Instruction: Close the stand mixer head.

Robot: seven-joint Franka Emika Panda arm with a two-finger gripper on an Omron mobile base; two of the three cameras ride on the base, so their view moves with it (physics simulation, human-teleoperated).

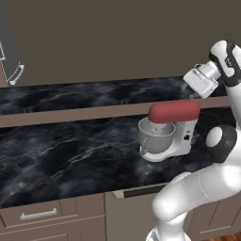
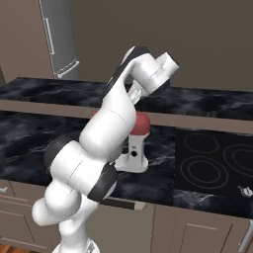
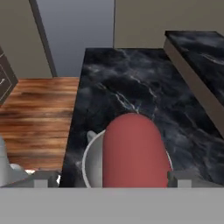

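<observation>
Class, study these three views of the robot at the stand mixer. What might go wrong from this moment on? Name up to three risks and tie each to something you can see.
1. The stand mixer head is rounded and smooth; a push from the gripper, which sits above its rear end, could slide off.
2. The mixer stands free on the counter; a sideways shove might shift or tip it.
3. The grey bowl lies directly beneath the head; a hard press could jolt it.

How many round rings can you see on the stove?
3. All are on the black cooktop, right of the stand mixer: one at the back, one nearer the front, one cut off by the right edge. More may lie beyond the edge.
</observation>
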